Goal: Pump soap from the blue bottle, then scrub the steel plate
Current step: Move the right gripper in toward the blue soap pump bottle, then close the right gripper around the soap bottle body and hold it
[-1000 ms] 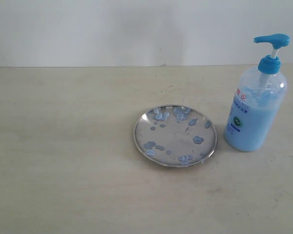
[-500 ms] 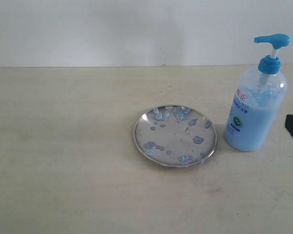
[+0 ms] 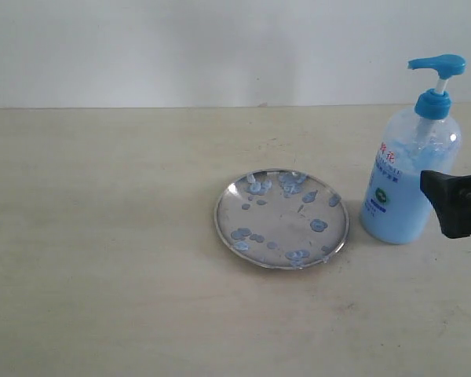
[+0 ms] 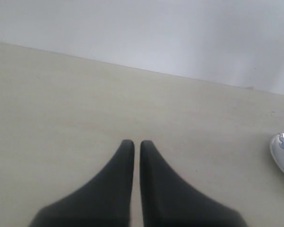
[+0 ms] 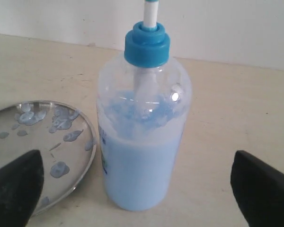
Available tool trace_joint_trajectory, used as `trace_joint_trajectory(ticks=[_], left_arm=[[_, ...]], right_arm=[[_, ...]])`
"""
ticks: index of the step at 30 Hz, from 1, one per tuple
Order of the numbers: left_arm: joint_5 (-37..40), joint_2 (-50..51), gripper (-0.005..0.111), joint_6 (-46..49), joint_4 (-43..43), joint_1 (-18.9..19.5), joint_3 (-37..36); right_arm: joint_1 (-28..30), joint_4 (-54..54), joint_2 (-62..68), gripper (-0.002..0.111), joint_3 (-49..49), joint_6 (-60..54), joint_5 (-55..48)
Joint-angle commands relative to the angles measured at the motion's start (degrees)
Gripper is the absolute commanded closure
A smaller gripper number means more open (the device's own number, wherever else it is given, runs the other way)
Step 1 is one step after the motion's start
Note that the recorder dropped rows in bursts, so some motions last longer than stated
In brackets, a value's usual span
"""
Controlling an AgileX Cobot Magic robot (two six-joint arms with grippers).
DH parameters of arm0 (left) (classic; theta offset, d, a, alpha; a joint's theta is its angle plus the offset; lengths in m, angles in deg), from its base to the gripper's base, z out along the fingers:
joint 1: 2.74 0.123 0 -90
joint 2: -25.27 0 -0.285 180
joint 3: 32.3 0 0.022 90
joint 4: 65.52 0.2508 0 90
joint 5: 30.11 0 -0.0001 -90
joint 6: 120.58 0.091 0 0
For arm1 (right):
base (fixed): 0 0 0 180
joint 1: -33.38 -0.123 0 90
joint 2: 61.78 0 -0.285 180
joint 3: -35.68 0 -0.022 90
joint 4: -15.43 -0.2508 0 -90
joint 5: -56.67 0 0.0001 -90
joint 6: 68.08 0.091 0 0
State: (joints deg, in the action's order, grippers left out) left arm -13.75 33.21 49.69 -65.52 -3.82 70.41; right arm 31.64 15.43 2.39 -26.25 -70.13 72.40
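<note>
blue bottle stands upright at far right of the counter in the ext view. its pump head sits up on the white stem w/ the nozzle pointing left. soap fills the lower part of the bottle, pale blue. steel plate lies flat just left of the bottle, near but not touching. small blue blobs are scattered over it, mostly toward the rim.

right gripper: fingers are spread wide, one on each side of the bottle's lower body in the wrist view. there's a clear gap on both sides and nothing is held. in the ext view the dark fingers overlap the bottle's right edge at approx mid-height.

left gripper: fingers nearly together, only a thin slit btw them, holding nothing, above the counter. the plate rim just peeks in at the edge of the left wrist view, well apart from the fingertips. plain pale wall behind.
</note>
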Motion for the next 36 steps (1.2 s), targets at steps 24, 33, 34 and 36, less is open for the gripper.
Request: trace_joint_trajectory(ticks=[24, 33, 34, 36], left_arm=[[-0.3, -0.2, 0.102, 0.3, 0.0, -0.1, 0.1], [-0.3, -0.2, 0.102, 0.3, 0.0, -0.1, 0.1], [-0.3, -0.2, 0.102, 0.3, 0.0, -0.1, 0.1], [-0.3, -0.2, 0.102, 0.3, 0.0, -0.1, 0.1]], right_arm=[[-0.1, 6.2, 19.2, 0.003, 0.4, -6.0, 30.7], [-0.1, -1.6, 45.4, 0.003, 6.3, -5.8, 49.2], [-0.1, -1.8, 47.0, 0.003, 7.9, -6.4, 49.2], [-0.1, -2.1, 51.2, 0.003, 11.8, -7.6, 49.3]])
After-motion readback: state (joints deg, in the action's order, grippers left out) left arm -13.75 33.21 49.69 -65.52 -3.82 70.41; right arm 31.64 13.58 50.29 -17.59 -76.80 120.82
